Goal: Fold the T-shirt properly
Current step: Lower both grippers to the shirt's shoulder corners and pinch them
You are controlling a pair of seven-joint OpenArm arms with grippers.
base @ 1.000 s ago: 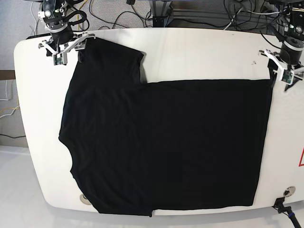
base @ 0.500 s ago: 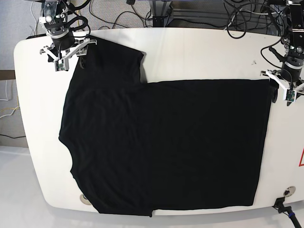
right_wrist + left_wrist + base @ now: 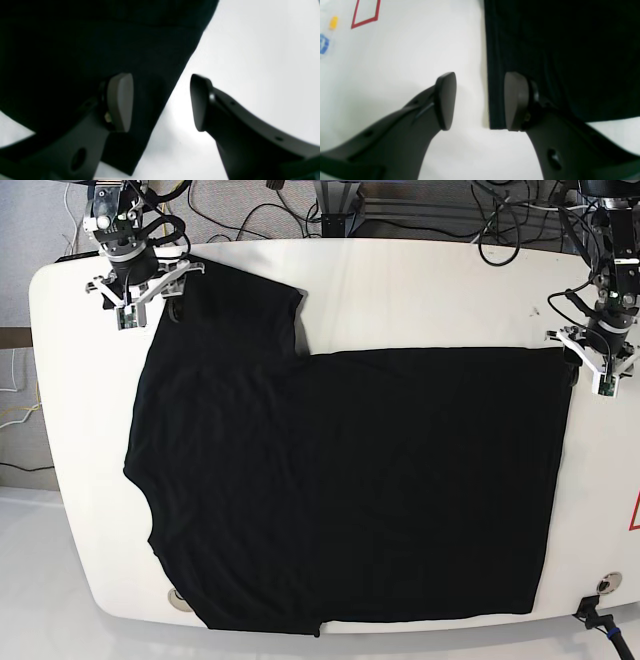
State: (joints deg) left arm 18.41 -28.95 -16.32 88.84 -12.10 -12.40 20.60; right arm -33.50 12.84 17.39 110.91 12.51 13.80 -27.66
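- The large plain black short-sleeved cloth T-shirt (image 3: 350, 480) lies flat on the white rounded table (image 3: 420, 290) and covers most of it; its near edge reaches the front rim of the table.
- In the base view, one sleeve spreads out toward the far left corner of the table, and the straight hem runs along the right side.
- The left gripper (image 3: 597, 367) stands at the far right corner of the T-shirt, at the hem.
- In the left wrist view, the left gripper (image 3: 480, 101) has its jaws apart; one dark finger (image 3: 516, 100) is over the black cloth (image 3: 557, 55) and the other is over the bare table (image 3: 407, 62), with the hem corner between them. Nothing is gripped.
- A red outlined mark (image 3: 366, 12) is on the table, well apart from the hem.
- The right gripper (image 3: 135, 280) stands at the sleeve end, at the far left.
- In the right wrist view, the right gripper (image 3: 161, 102) is also spread wide; the sleeve edge (image 3: 160, 75) passes between its fingers, one over cloth and one over table, and it holds nothing.
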